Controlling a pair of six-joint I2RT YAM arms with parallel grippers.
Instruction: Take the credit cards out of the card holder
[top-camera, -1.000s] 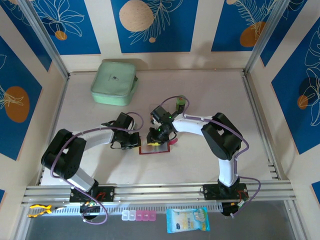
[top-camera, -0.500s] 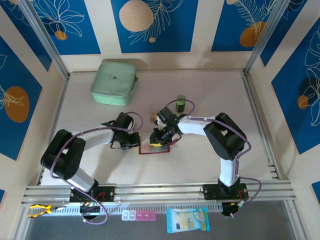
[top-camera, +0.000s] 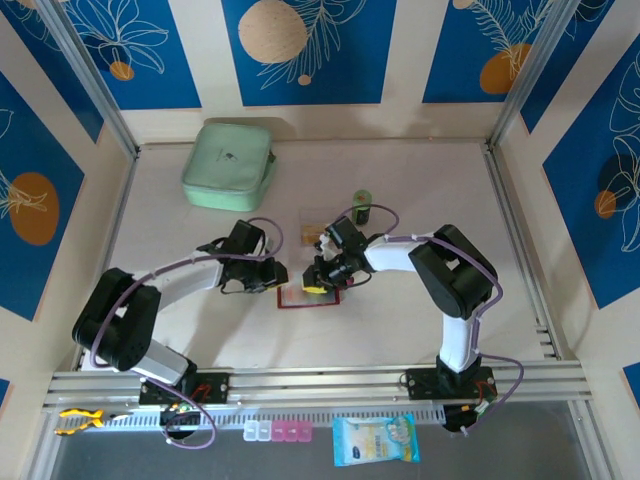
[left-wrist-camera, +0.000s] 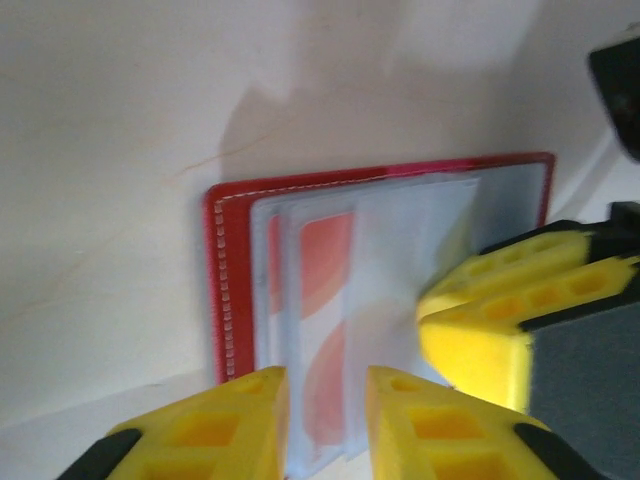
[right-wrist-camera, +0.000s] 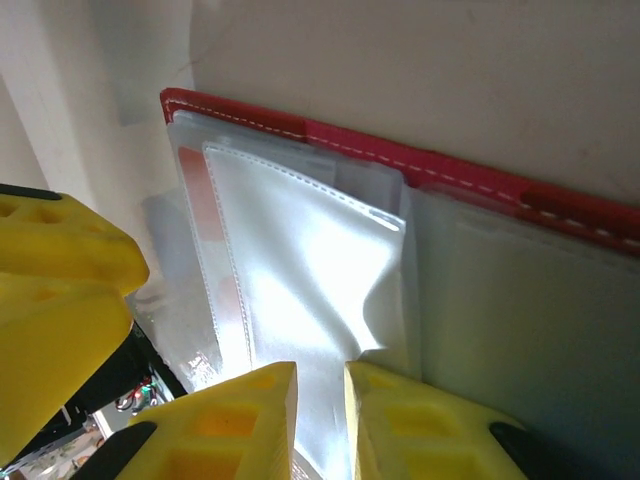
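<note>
The card holder (top-camera: 303, 298) lies open on the table, dark red with clear sleeves fanned up. My left gripper (top-camera: 277, 276) is at its left edge and my right gripper (top-camera: 322, 276) at its right. In the left wrist view the left gripper (left-wrist-camera: 327, 400) stands open around the sleeves' near edge. One sleeve there holds a red-and-white credit card (left-wrist-camera: 325, 265), beside the red stitched border (left-wrist-camera: 218, 290). In the right wrist view the right gripper (right-wrist-camera: 320, 385) is partly open over a puckered clear sleeve (right-wrist-camera: 310, 270) of the card holder (right-wrist-camera: 480, 185). A red band of the card (right-wrist-camera: 205, 195) shows through a sleeve.
A mint-green zip case (top-camera: 229, 165) sits at the back left. A small green cylinder (top-camera: 361, 207) stands behind the right arm. A pale flat rectangle (top-camera: 312, 224) lies just behind the holder. The two grippers' fingers nearly meet over the holder.
The left gripper's jaws have opened off the sleeves. The right gripper has shifted slightly right and down over the holder and narrowed over a sleeve.
</note>
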